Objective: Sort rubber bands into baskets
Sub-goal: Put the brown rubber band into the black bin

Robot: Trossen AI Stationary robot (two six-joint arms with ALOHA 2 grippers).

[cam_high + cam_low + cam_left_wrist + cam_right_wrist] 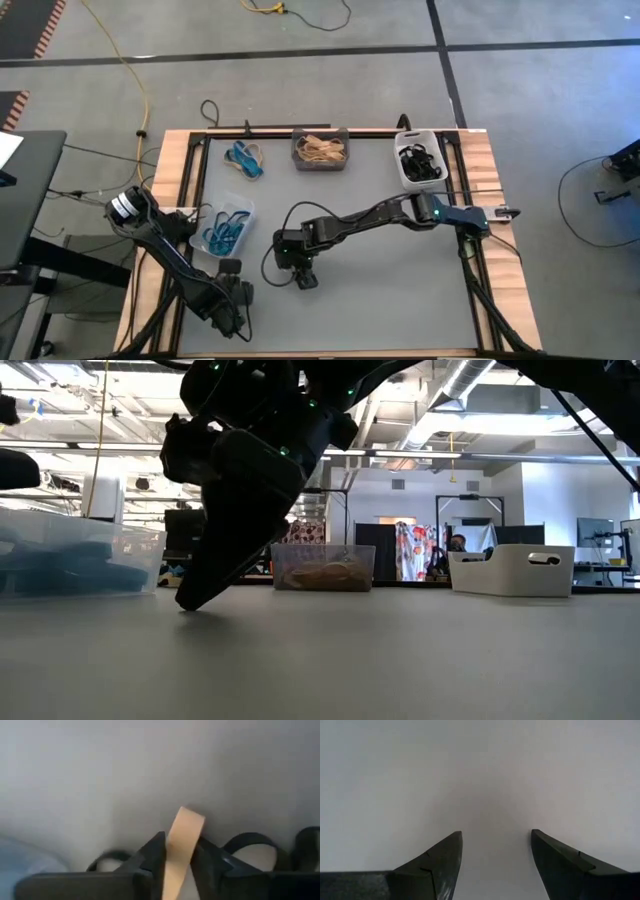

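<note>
Tan rubber band (183, 847) pinched by left gripper (180, 862); right gripper (496, 862) spread wide over mat.

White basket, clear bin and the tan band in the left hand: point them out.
white basket (406, 172): high view, its left wall.
clear bin (247, 205): high view, its right corner.
tan band (184, 832): left wrist view, strip above the fingertips.
</note>
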